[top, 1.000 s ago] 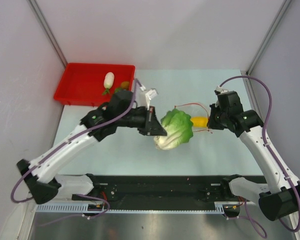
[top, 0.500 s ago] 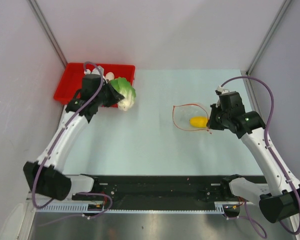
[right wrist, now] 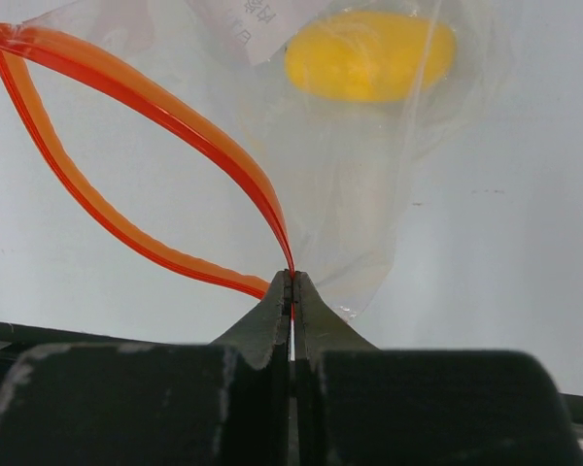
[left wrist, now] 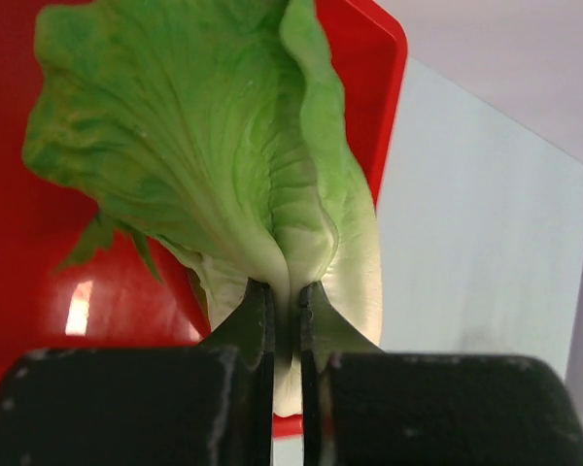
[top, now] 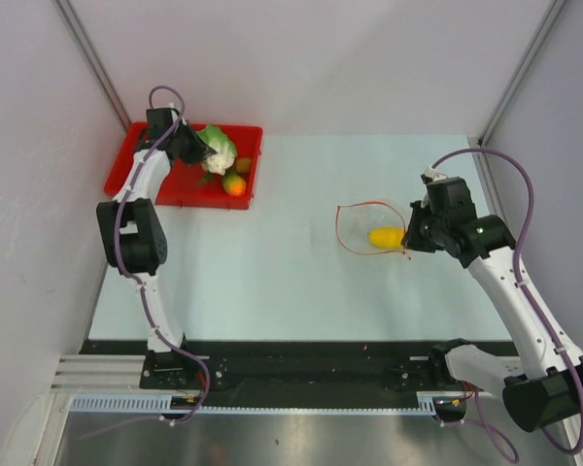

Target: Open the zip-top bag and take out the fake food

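1. While both arms work over the pale table point(top: 272, 282), the left arm point(top: 136, 223) stretches to the far-left corner and the right arm point(top: 505, 282) bends in toward the centre-right.
2. On that far-left corner sits the red tray point(top: 126, 180), a shallow rectangle.
3. Over the tray's right half, the left gripper point(left wrist: 286, 296) pinches the green lettuce point(left wrist: 204, 165) by its white stem end. Its fingers are closed hard on the base, and the leaves fan away from the wrist camera. Whether the lettuce touches the tray floor cannot be told.
4. Well apart from the tray, at the table's centre-right, lies the zip-top bag point(right wrist: 350, 175), clear and floppy. Its red-orange zip strip point(right wrist: 126, 87) is pulled into a wide open loop.
5. At the point where the strip's two sides meet, the right gripper point(right wrist: 291, 286) nips the bag, fingers pressed together on the plastic.
6. Inside the bag, a yellow piece point(right wrist: 369, 55) of fake food shows through the clear plastic, just beyond the right gripper.
7. In the tray's near-right corner rests an orange-red fruit point(top: 235, 184), just beside the hanging lettuce.
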### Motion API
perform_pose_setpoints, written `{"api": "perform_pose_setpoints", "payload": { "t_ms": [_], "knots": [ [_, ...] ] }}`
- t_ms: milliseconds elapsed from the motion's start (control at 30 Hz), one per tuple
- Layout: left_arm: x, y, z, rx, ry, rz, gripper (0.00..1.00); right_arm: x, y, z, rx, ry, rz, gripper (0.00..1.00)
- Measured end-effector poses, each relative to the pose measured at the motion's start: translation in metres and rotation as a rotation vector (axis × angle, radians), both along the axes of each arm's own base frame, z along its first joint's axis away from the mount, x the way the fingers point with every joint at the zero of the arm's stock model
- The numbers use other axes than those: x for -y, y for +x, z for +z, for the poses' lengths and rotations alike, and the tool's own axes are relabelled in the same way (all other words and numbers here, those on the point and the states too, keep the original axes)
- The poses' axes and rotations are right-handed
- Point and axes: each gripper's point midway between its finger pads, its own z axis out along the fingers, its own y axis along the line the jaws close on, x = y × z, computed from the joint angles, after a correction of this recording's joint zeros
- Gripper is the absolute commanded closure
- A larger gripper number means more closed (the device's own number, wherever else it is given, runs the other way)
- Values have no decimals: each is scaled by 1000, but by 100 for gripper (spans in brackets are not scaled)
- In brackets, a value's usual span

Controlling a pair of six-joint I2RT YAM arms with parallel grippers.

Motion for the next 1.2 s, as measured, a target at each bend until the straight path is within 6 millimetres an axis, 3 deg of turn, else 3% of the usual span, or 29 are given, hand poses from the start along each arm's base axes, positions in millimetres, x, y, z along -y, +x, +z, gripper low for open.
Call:
{"api": "perform_pose_setpoints", "payload": {
  "t_ms": [67,100,200,233,267,300,533,633,700,800,867,967,1067,1133,1200],
  "knots": [
    [-6,15,-12,1,11,-22,82,0,1,-1,-6,3,-6,100],
    [-7,18,-17,-5,16,-31,70,0,1,-2,-8,6,-9,100],
    [-8,32,-25,-14,54,-61,50,-4,4,-1,-7,25,-14,100],
    [-9,33,-26,-14,69,-66,46,-5,4,-1,-7,31,-12,100],
    [-12,33,-29,-25,87,-62,33,-6,5,-1,-7,37,-11,100],
    [-14,32,-30,-36,106,-58,30,-8,5,0,-7,45,-6,100],
    [-37,15,-45,-125,251,-1,25,-28,3,3,-17,124,51,100],
    [-42,-3,-34,-143,301,17,26,-39,2,6,-23,173,77,100],
    [-37,-20,-16,-135,332,19,32,-46,1,9,-28,210,93,100],
    [-4,-54,20,-82,347,-34,44,-55,1,13,-34,259,110,100],
    [39,-85,46,-2,314,-119,55,-60,1,16,-35,291,118,100],
    [122,-147,79,117,188,-299,62,-66,1,19,-41,330,121,100],
    [192,-214,90,159,43,-478,67,-72,1,22,-49,366,122,100],
    [224,-247,89,149,-32,-557,68,-77,1,24,-54,389,125,100],
    [244,-267,86,125,-81,-596,71,-83,0,26,-59,406,139,100]
  ]
}}
